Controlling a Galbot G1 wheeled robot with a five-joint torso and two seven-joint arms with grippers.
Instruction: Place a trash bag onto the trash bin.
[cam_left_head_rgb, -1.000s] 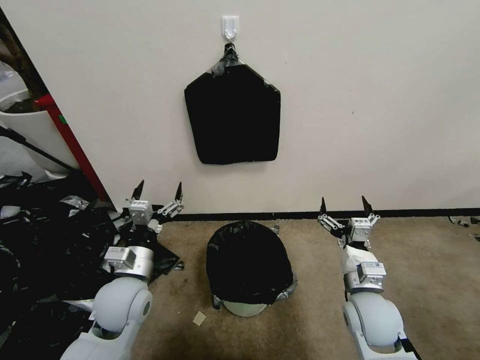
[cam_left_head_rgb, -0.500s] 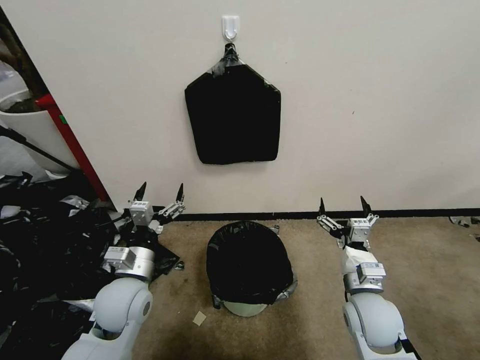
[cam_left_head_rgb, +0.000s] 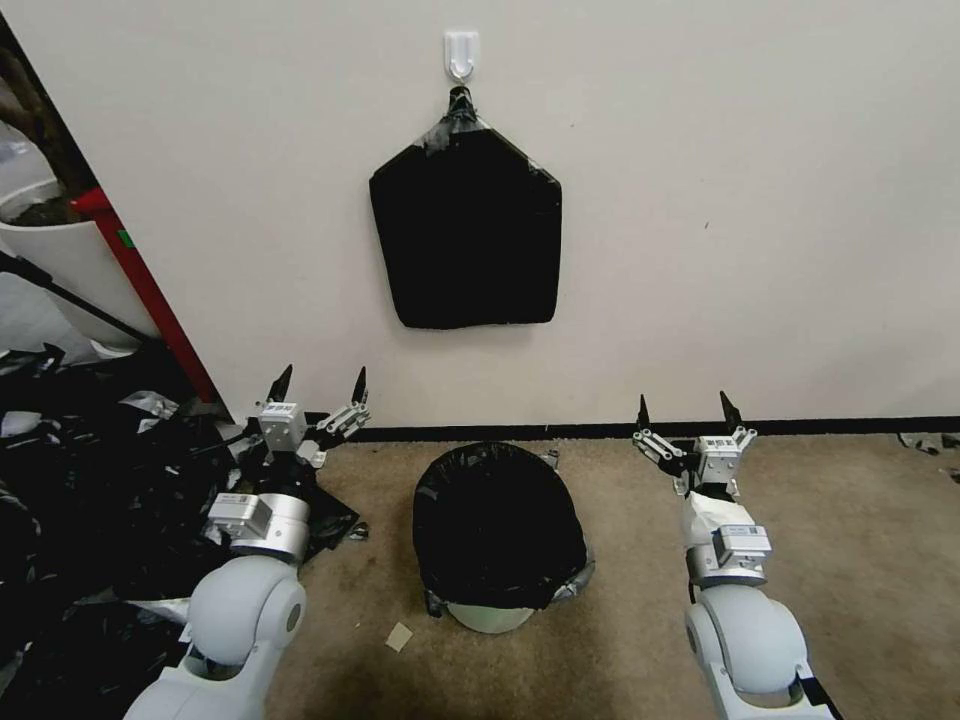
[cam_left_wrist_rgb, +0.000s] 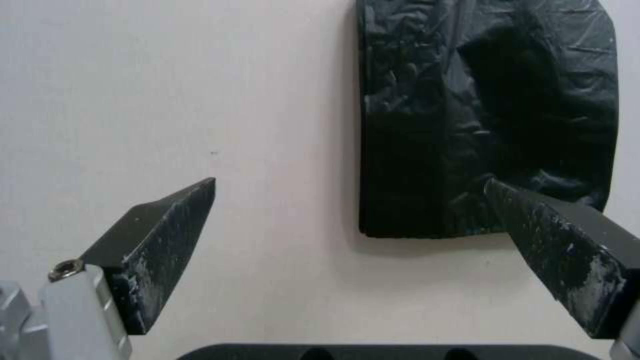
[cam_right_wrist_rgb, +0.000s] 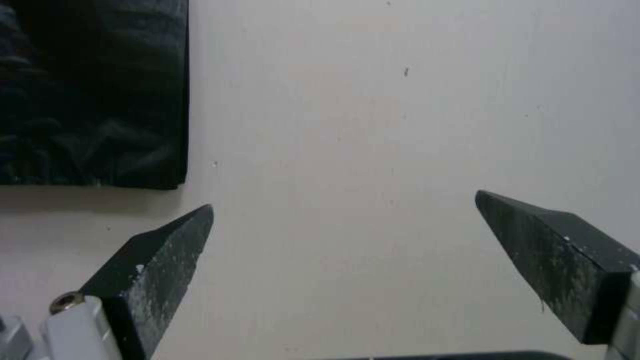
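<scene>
Centrally, trash bag (cam_left_head_rgb: 497, 520) lining trash bin (cam_left_head_rgb: 489, 617), left gripper (cam_left_head_rgb: 318, 381) and right gripper (cam_left_head_rgb: 686, 406) spread, empty

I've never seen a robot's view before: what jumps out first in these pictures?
A flat black pack hangs from a white hook on the wall. Below it on the carpet stands the trash bin, the trash bag draped over it, between the open left gripper and open right gripper.
</scene>
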